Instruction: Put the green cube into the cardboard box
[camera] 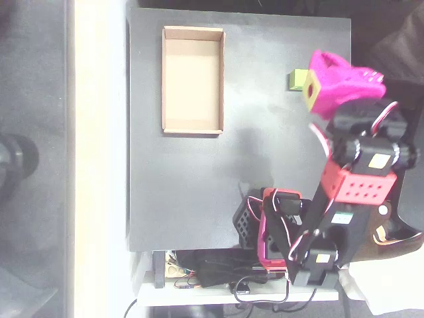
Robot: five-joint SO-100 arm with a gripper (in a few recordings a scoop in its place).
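Observation:
A small green cube [296, 79] lies on the black table near its right edge, level with the middle of the cardboard box. The magenta gripper [314, 81] hovers over the cube's right side and hides part of it. A yellow-green square patch on the gripper sits right beside the cube. From above the jaws are hidden, so whether they are open or touching the cube is unclear. The cardboard box [165, 79], a shallow tan tray with a bare floor, lies far to the left near the table's back-left corner.
The arm's red and black links and its base [278, 228] with loose cables occupy the table's front right. The dark tabletop [265, 152] stretches between cube and box. A pale strip runs past the table's left edge.

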